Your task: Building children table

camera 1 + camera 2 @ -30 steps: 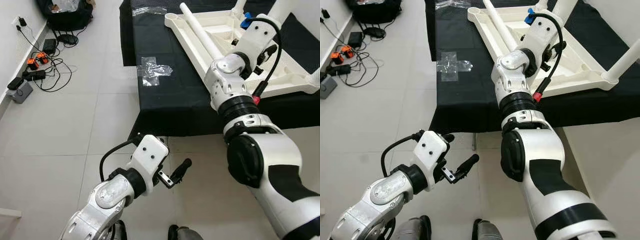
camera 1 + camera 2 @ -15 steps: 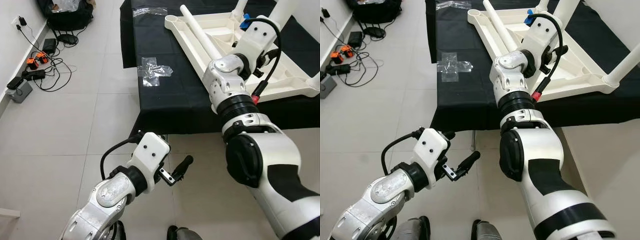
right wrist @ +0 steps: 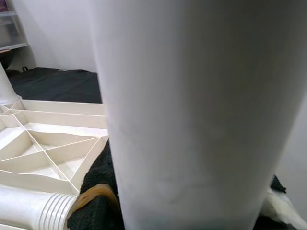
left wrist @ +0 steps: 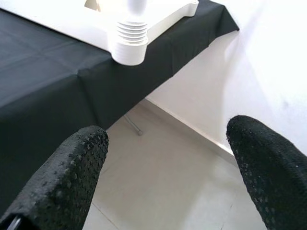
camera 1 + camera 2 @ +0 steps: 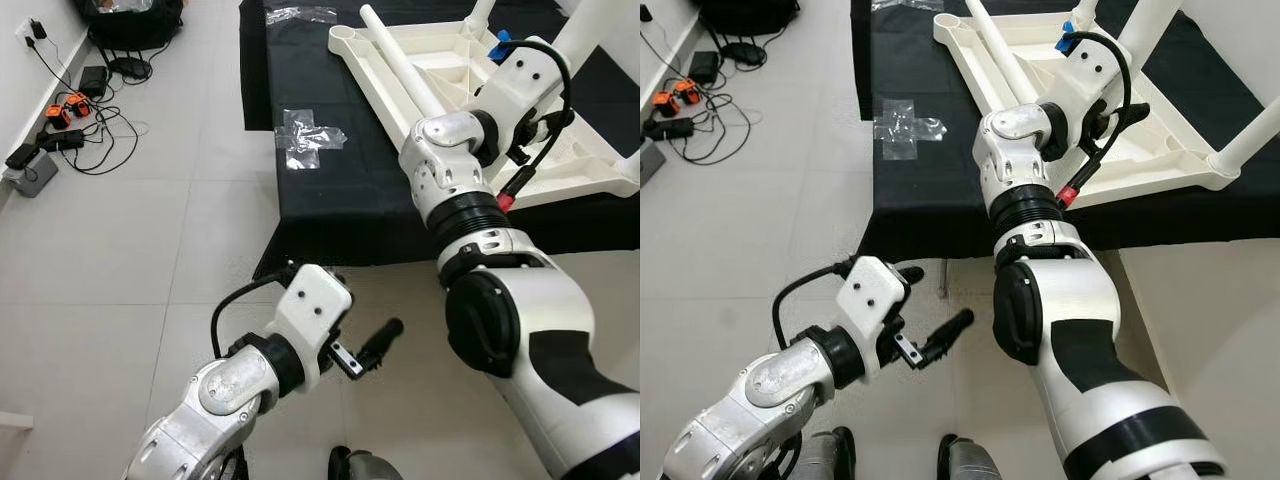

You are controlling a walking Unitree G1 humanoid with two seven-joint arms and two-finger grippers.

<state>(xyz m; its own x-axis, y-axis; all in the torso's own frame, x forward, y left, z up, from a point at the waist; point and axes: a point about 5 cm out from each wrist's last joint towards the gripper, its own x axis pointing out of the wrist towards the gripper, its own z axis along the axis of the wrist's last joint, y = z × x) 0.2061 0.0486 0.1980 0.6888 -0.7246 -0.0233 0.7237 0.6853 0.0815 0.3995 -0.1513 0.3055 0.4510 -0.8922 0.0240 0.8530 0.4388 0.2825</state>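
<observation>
I see the white children's tabletop (image 5: 1140, 130) lying upside down on the black-draped table (image 5: 330, 200), one loose leg (image 5: 400, 60) resting across it. My right pincer (image 5: 1110, 105) reaches over the tabletop; in the right wrist view a white leg (image 3: 192, 110) sits between its fingers (image 3: 93, 211), and they grip it. My left pincer (image 5: 350, 350) hangs released above the floor tiles (image 5: 120, 260), fingertips (image 4: 72, 172) apart. Clear tape (image 5: 305, 138) on the cloth.

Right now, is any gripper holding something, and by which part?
The right gripper is holding a white table leg. The left gripper is open, holding nothing.
</observation>
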